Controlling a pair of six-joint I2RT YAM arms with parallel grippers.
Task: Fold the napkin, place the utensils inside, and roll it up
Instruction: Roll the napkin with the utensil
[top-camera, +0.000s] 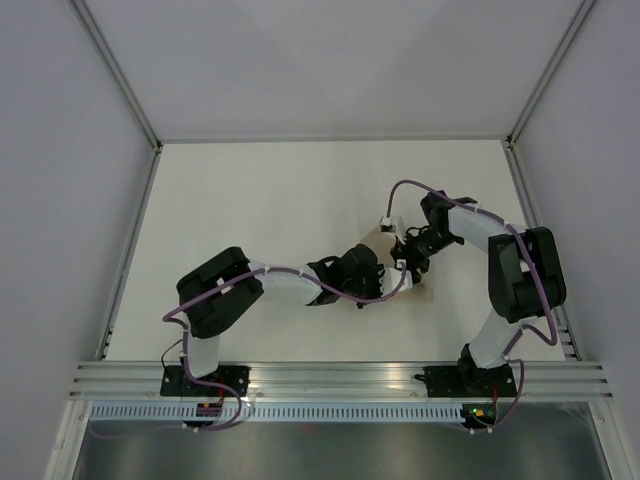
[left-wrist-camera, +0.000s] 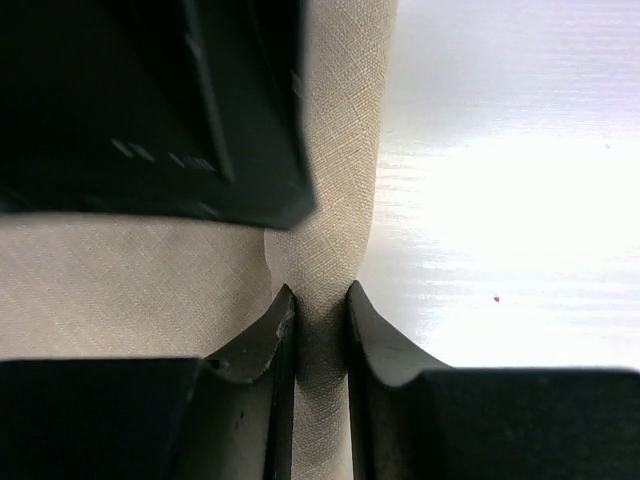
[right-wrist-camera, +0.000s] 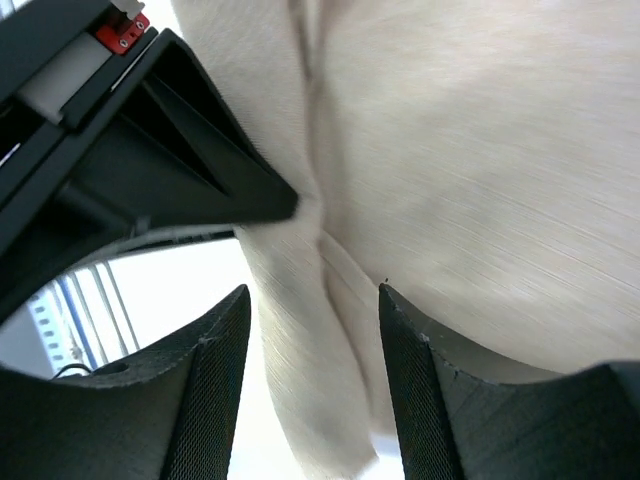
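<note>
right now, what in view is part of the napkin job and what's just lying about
job: napkin, left fingers pinching its fold, right fingers open around it
not job: table, purple cables, rail

This is a robotics lab test cell, not a lived-in room. A plain white tabletop (top-camera: 250, 200) sits boxed in by bare, pale grey panel walls (top-camera: 60, 150) on the left, the right and the far side. The panels meet at slim aluminium corner posts (top-camera: 115, 70). Along the near edge runs a ribbed aluminium extrusion rail (top-camera: 340, 378), and a white slotted cable duct (top-camera: 340, 410) lies just in front of it. Two black-and-white robot arms, the left arm (top-camera: 225, 290) and the right arm (top-camera: 520, 275), are bolted to that rail on black base plates (top-camera: 205, 380). Purple cables (top-camera: 420, 185) run loose along both arms. The lighting is flat and even.
</note>
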